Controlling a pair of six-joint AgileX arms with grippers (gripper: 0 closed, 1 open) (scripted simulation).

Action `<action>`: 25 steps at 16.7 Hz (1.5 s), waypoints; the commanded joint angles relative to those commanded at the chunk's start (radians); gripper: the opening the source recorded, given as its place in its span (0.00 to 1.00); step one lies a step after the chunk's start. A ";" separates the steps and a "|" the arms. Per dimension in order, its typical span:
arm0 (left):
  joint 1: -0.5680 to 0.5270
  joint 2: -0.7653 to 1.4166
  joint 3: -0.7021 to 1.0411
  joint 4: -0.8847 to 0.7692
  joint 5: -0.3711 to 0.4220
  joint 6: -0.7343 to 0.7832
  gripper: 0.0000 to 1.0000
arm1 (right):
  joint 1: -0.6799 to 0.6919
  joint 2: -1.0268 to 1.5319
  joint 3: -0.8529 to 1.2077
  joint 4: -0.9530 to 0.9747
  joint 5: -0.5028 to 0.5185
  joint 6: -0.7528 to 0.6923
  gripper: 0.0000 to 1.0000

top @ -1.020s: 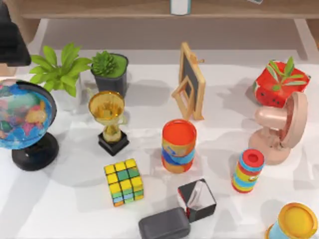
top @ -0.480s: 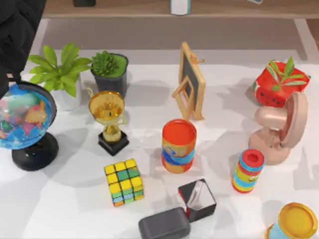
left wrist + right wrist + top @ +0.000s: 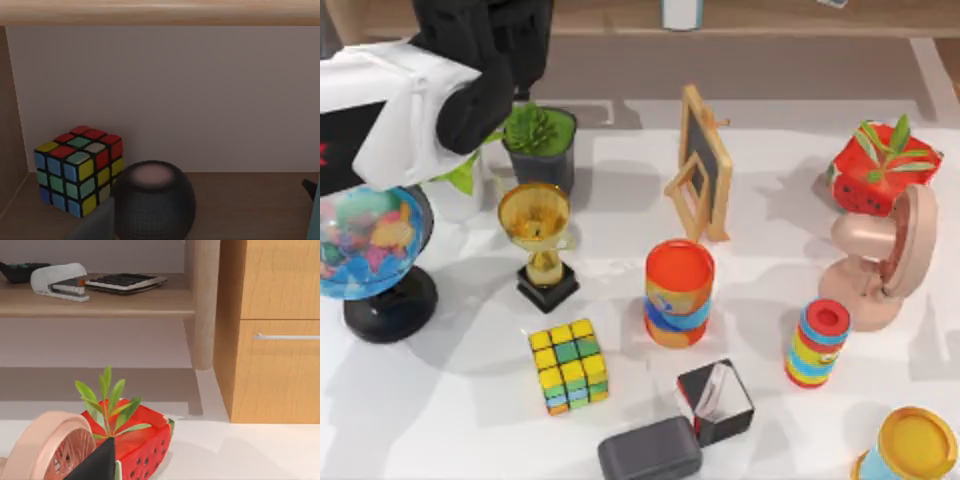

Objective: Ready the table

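Broad, flat and matte white, the table (image 3: 450, 420) spreads below the light-brown wooden shelf (image 3: 770, 20) and is crowded: a blue globe on a black stand (image 3: 365, 240), a gold trophy cup (image 3: 537, 240), a multicoloured puzzle cube (image 3: 569, 366), an orange-lidded striped tin (image 3: 679, 292), a pink desk fan (image 3: 885, 255).

Readying it looks barely begun. The left arm (image 3: 430, 90) reaches over the back-left corner toward the shelf; whether its fingers are apart or together I cannot tell. The next move seems to call for choosing something from the shelf.

Its wrist camera shows a shelf bay with a second puzzle cube (image 3: 77, 170) just beside a dark mesh dome speaker (image 3: 152, 200). The right wrist camera shows a white stapler (image 3: 57, 281) and a watermelon-slice planter (image 3: 132, 437).
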 joint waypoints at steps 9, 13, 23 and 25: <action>-0.145 0.471 0.336 0.147 -0.141 -0.001 1.00 | 0.000 0.000 0.000 0.000 0.000 0.000 1.00; -0.163 0.539 0.387 0.169 -0.166 -0.001 1.00 | 0.000 0.000 0.000 0.000 0.000 0.000 1.00; -0.146 0.579 0.458 0.138 -0.148 -0.002 1.00 | 0.000 0.000 0.000 0.000 0.000 0.000 1.00; -0.140 0.595 0.486 0.125 -0.142 -0.002 1.00 | 0.000 0.000 0.000 0.000 0.000 0.000 1.00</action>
